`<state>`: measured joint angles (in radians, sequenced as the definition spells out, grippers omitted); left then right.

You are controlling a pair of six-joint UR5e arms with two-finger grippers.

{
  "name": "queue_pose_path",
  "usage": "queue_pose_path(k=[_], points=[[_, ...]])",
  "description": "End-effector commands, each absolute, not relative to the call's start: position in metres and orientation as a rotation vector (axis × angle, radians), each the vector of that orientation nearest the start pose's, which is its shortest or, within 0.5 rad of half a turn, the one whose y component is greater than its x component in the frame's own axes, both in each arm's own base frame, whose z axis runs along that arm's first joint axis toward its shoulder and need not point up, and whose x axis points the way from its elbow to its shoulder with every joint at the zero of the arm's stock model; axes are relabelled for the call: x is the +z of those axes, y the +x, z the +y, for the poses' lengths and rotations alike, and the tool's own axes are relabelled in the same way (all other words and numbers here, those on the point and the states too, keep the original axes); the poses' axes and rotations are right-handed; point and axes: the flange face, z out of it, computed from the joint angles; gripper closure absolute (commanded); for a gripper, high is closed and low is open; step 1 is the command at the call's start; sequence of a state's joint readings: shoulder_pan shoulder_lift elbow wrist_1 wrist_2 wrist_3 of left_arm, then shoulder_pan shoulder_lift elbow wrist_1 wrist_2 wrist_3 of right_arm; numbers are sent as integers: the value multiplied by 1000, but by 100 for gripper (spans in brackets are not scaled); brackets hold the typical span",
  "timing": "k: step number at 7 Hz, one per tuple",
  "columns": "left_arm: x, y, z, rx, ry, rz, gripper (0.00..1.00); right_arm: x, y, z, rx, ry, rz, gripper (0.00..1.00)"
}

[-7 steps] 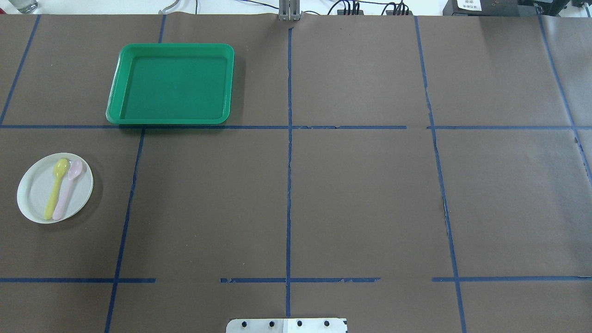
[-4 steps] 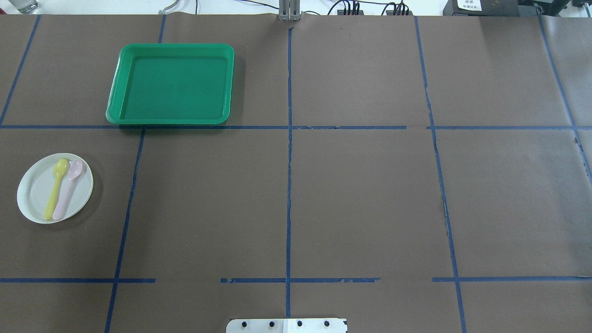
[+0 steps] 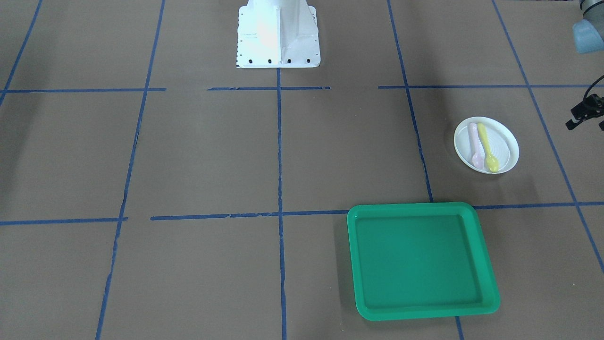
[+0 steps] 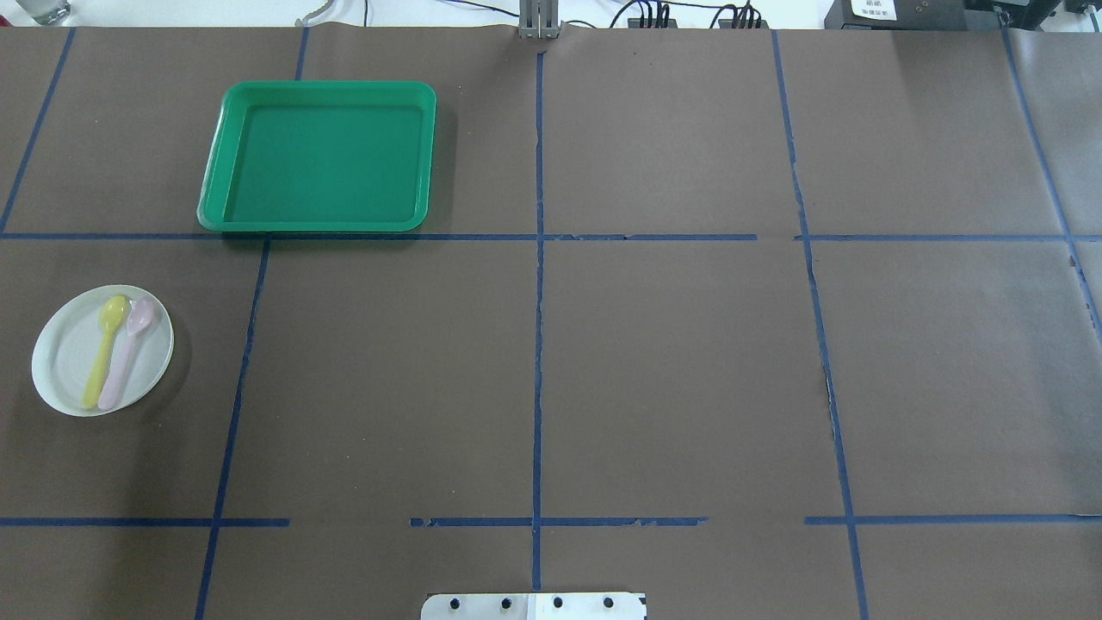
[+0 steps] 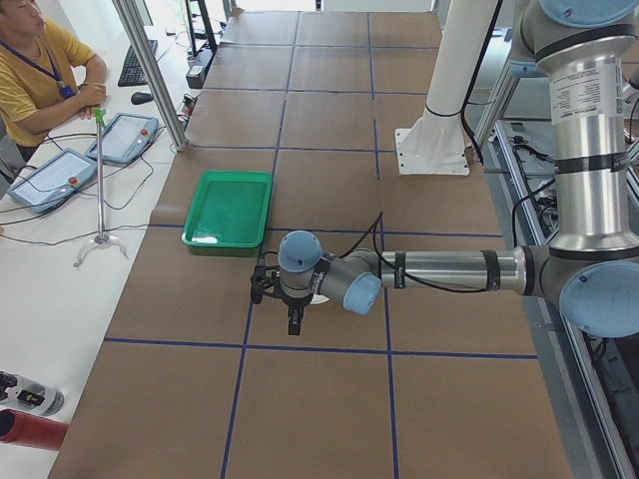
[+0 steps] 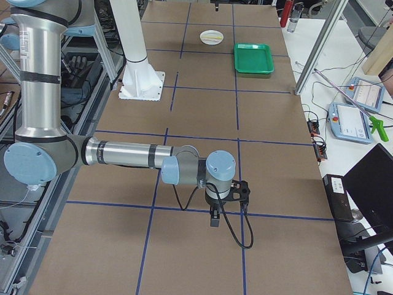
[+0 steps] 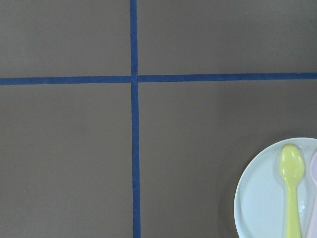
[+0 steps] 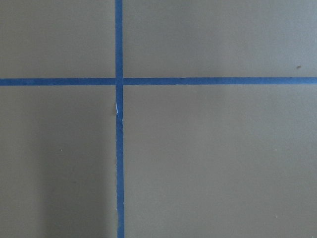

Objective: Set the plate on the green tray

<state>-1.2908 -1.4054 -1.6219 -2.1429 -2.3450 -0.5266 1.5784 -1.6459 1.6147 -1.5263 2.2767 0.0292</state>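
Observation:
The white plate [image 4: 65, 362] sits on the brown table at the left and carries a yellow spoon [image 4: 105, 349] and a pink spoon [image 4: 127, 351]. It also shows in the front view [image 3: 505, 146] and at the lower right of the left wrist view [image 7: 262, 198]. The green tray [image 4: 318, 157] lies empty beyond it, also seen in the front view [image 3: 422, 259]. My left gripper [image 5: 292, 319] hangs above the table near the plate; it is open. My right gripper [image 6: 214, 220] hangs far from both; it is open.
A white post's foot stands at the table's near middle edge. A black part of the left wrist [image 3: 585, 111] shows at the front view's right edge. An operator [image 5: 40, 70] sits beside the table with pendants [image 5: 50, 175].

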Motion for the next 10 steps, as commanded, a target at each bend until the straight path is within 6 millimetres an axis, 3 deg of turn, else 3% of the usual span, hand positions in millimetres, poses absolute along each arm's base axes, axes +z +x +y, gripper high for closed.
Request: queue_pose_path(k=[1, 3, 8, 10], points=[[649, 124, -430, -156, 58, 888, 0, 673, 72, -460, 30, 6, -706, 0], [655, 153, -422, -141, 1, 882, 2, 673, 72, -460, 30, 6, -706, 0], [664, 180, -428, -107, -34, 872, 10, 673, 72, -460, 30, 6, -706, 0], [669, 187, -429, -97, -43, 869, 21, 673, 72, -460, 30, 6, -706, 0]])
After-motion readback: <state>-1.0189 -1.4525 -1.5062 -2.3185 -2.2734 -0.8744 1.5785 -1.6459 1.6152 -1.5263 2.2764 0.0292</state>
